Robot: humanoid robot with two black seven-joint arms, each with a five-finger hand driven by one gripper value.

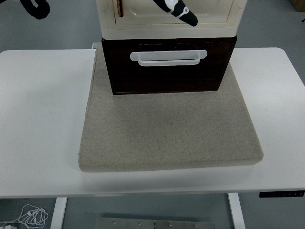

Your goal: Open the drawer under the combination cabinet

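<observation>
The cream cabinet (pixel 217 23) stands at the back of a grey mat (pixel 169 136). Under it is the dark brown drawer (pixel 167 78), whose front is level with the cabinet's front. Its white bar handle (pixel 168 57) runs across the upper part, and nothing touches it. A black curled piece of the left hand (pixel 35 8) shows at the top left corner, high above the table. Another black piece with a white band (pixel 178 12) slants across the cabinet door at the top middle. Which arm it belongs to does not show.
The mat lies in the middle of the white table (pixel 43 119), whose near edge runs along the bottom. A brown door handle (pixel 120 7) sits on the cabinet's left side. A coiled white cable (pixel 31 215) lies on the floor at bottom left.
</observation>
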